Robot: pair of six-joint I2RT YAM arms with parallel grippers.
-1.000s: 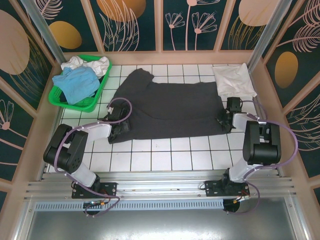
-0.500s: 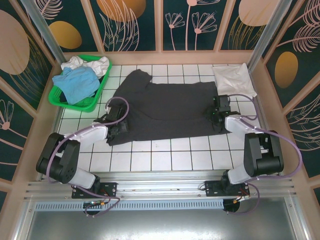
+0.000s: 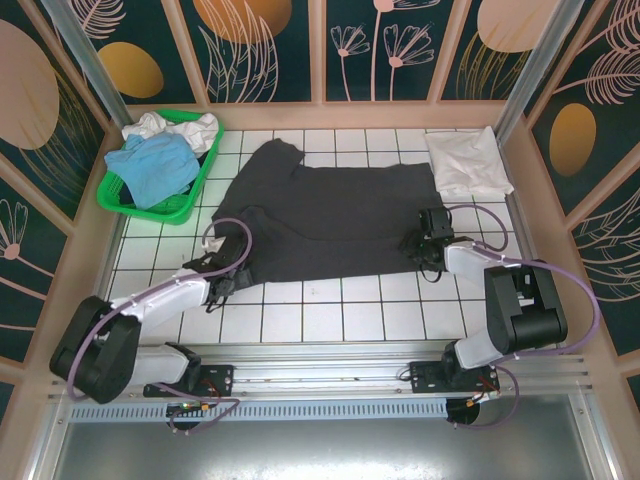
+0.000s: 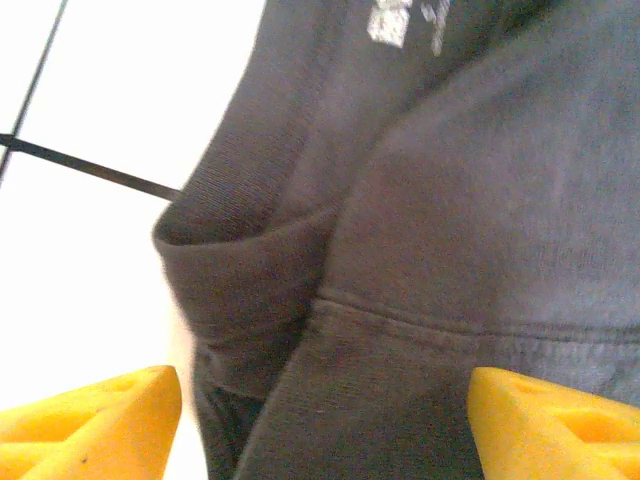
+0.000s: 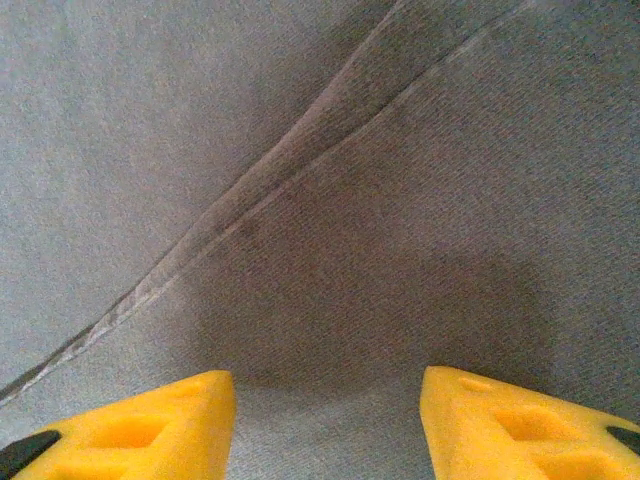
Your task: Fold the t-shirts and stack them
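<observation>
The dark charcoal t-shirt [image 3: 330, 225] lies spread across the middle of the tiled table [image 3: 330, 310], its upper part doubled over. My left gripper [image 3: 228, 278] rests at its near left corner. In the left wrist view that gripper [image 4: 325, 420] is open, with a hem and a rolled fold of dark cloth lying between the yellow fingers [image 4: 90, 420]. My right gripper [image 3: 425, 248] sits on the near right corner. The right wrist view shows it [image 5: 328, 410] open over flat dark cloth crossed by a seam. A folded white t-shirt [image 3: 468, 162] lies at the back right.
A green plastic basket [image 3: 150, 205] stands at the back left, holding a light blue t-shirt [image 3: 152, 165] and a crumpled white t-shirt [image 3: 175, 127]. Patterned walls enclose the table on three sides. Bare tiles run along the near edge in front of the dark shirt.
My right gripper has slid left along the dark shirt's near right corner, drawing that edge inward. The left arm has stretched out low, its elbow swinging down and left; its gripper stayed at the near left corner.
</observation>
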